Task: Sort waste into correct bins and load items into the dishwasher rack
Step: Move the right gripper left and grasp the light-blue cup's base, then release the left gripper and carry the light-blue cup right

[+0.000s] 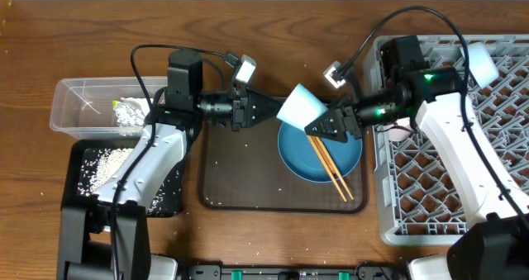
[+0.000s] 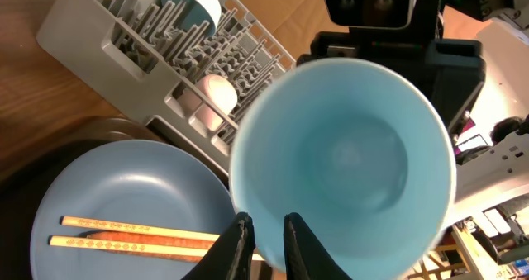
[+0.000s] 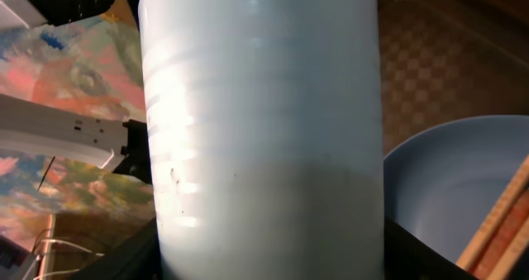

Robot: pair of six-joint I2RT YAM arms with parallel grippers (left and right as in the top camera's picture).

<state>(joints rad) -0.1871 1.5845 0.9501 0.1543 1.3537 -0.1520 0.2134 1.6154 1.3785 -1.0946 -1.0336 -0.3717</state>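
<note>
rack [image 1: 463, 189]: grey plastic lattice with upright pegs, along the right edge of the bench.
tray [image 1: 240, 181]: brown rounded rectangle with a fine checked texture, mid-bench toward the front edge.
left arm: reaches right, wrist level; left gripper [image 2: 266, 239] nearly closed, fingers slightly apart at the rim of the cup [image 1: 299, 106].
right arm: white shell, reaches left from over the rack; right gripper [image 1: 329, 123] spread wide, fingers against both sides of the cup's body.
plate [image 1: 297, 160]: blue, round, glossy, on the tray's right half.
cup: pale blue, smooth, tapered; held sideways in the air over the plate's far rim, mouth facing the left gripper.
chopsticks [image 1: 331, 168]: two pale wooden sticks, side by side across the plate.
</note>
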